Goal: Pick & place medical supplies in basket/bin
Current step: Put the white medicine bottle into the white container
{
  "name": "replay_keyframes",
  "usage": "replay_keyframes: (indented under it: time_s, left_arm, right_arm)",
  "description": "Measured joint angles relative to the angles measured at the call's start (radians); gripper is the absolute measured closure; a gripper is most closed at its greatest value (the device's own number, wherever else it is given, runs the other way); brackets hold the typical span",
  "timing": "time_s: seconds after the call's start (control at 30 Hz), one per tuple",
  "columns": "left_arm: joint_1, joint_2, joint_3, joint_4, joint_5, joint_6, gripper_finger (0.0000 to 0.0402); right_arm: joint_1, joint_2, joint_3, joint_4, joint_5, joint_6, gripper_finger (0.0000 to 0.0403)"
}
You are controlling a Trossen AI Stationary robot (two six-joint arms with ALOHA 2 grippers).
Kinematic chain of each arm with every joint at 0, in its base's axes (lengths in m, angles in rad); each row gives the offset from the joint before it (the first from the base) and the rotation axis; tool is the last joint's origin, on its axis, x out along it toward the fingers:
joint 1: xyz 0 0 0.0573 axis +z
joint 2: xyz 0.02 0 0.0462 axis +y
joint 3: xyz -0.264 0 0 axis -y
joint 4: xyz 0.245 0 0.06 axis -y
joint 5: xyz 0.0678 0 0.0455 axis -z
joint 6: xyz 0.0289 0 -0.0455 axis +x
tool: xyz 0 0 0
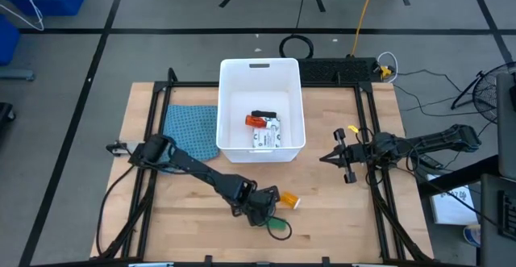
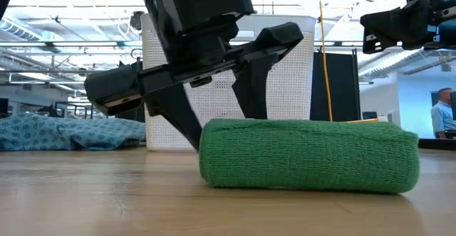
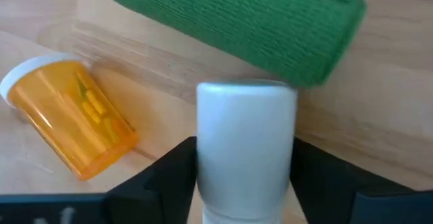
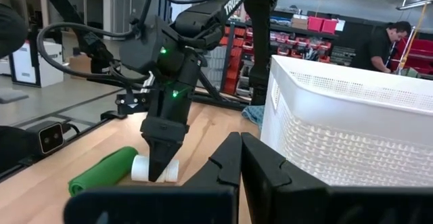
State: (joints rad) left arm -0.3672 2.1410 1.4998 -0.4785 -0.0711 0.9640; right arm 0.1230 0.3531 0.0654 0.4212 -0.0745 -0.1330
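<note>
Table: light wood top [image 1: 339,202], dark frame rails along its sides.
Room: open workshop seen past the table; shelving with red bins; a person [image 4: 383,45] stands far back.
Tub: white bin [image 1: 230,81] sits at the table's far middle, well beyond the left claw; a printed packet [image 1: 267,135] and an orange bottle [image 1: 256,121] lie inside.
Cloth: blue-green cloth [image 1: 192,130] lies beside the tub.
Loose items: orange capped bottle [image 3: 67,112] just beside the left claw; green roll [image 2: 308,155] just in front of it.
Left claw: left claw [image 1: 260,210] is lowered to the table, closed on a white cylinder [image 3: 246,143] held between its fingers.
Right claw: right claw [image 1: 330,157] is raised off to the tub's side, fingers closed, nothing held.
</note>
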Motion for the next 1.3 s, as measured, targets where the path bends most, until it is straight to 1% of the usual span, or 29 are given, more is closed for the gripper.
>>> replay_keyframes:
  time_s: [0.13,0.17,0.3,0.37,0.47,0.57,0.67,0.73,0.83,0.97,1.07,1.13,1.2,1.3]
  left_arm:
    - [-0.008,0.001,0.0,0.01,-0.029,-0.017,0.0223]
    - [-0.011,0.002,0.0,0.011,-0.041,-0.017,0.0226]
    - [-0.031,-0.008,-0.002,0.003,-0.114,-0.025,0.0226]
    - [-0.035,-0.022,-0.004,-0.007,-0.14,-0.041,0.0218]
    - [-0.039,-0.074,-0.004,-0.015,-0.167,-0.09,0.0201]
    - [-0.042,-0.146,-0.004,-0.067,-0.177,-0.163,0.0206]
    - [-0.043,-0.236,-0.004,-0.128,-0.176,-0.252,0.0223]
    - [-0.043,-0.31,-0.003,-0.142,-0.172,-0.314,0.0228]
    - [-0.046,-0.423,-0.003,-0.193,-0.166,-0.406,0.0226]
    - [-0.047,-0.573,-0.003,-0.275,-0.16,-0.535,0.0208]
    - [-0.038,-0.685,-0.009,-0.334,-0.135,-0.63,0.0209]
    - [-0.028,-0.761,-0.043,-0.329,-0.103,-0.674,0.0219]
    - [-0.022,-0.842,-0.108,-0.319,-0.081,-0.708,0.0228]
    - [-0.019,-0.978,-0.261,-0.19,-0.077,-0.737,0.0229]
  right_arm:
    - [0.0,0.0,0.0,-0.005,0.0,-0.003,0.0403]
    - [0.0,0.0,0.0,-0.005,0.0,-0.003,0.0403]
    - [0.0,0.0,0.0,-0.005,0.0,0.007,0.0403]
    - [0.0,0.0,0.0,-0.004,-0.001,0.008,0.0403]
    - [0.0,-0.001,0.0,-0.003,-0.002,0.015,0.0403]
    - [0.0,-0.001,0.0,0.001,-0.003,0.016,0.0403]
    - [0.0,0.001,0.0,0.004,-0.003,0.016,0.0403]
    - [0.0,0.001,0.0,0.005,-0.004,0.016,0.0403]
    - [0.0,0.001,0.0,0.008,-0.004,0.016,0.0403]
    - [0.0,0.002,0.0,0.008,-0.004,0.017,0.0403]
    - [0.0,0.002,0.0,0.007,-0.004,0.02,0.0403]
    - [0.0,0.002,0.0,0.004,-0.004,0.02,0.0403]
    - [0.0,0.002,0.0,0.005,-0.004,0.02,0.0403]
    - [0.0,0.002,0.0,0.004,-0.004,0.02,0.0403]
